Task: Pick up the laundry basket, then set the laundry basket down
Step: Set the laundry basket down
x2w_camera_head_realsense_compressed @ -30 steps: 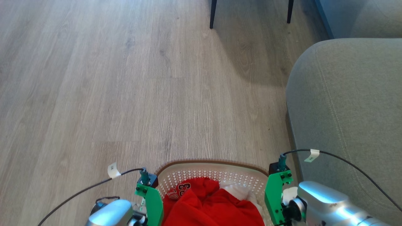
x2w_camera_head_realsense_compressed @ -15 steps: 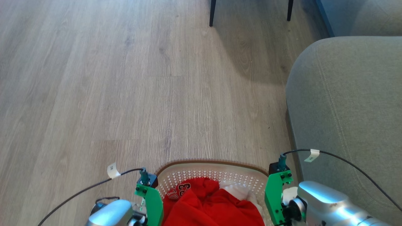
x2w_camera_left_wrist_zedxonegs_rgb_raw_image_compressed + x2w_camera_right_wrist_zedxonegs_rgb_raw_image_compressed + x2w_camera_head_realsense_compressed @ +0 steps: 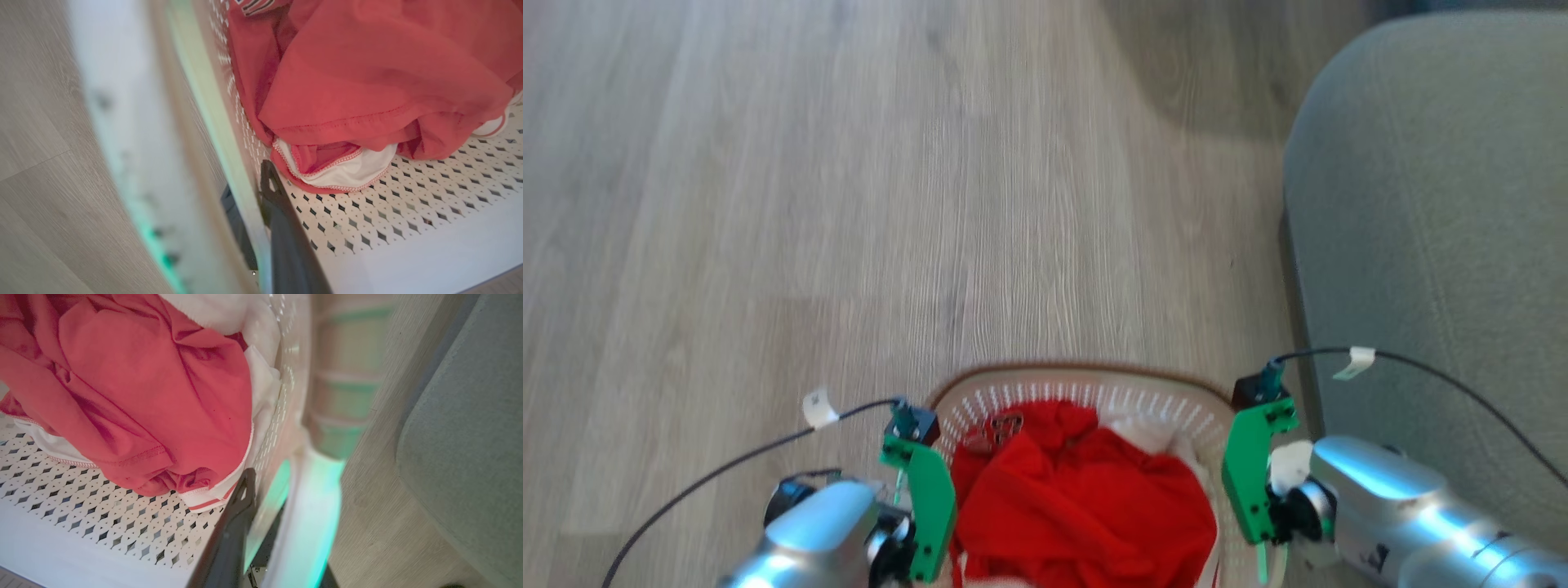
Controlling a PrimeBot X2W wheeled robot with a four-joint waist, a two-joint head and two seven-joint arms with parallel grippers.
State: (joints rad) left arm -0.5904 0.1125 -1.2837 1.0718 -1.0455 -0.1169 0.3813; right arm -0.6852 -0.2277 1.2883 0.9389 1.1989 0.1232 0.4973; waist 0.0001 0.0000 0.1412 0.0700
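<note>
Basket (image 3: 1086, 382) at 6 o'clock in the head view holds red cloth (image 3: 1086, 490). Left gripper (image 3: 250, 183) and right gripper (image 3: 261, 494) each pinch a side wall. Best to move both arms level, together, clear of the sofa (image 3: 1437, 204) at 3 o'clock.

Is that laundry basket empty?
No, the laundry basket holds a crumpled red garment with some white cloth beside it.
</note>
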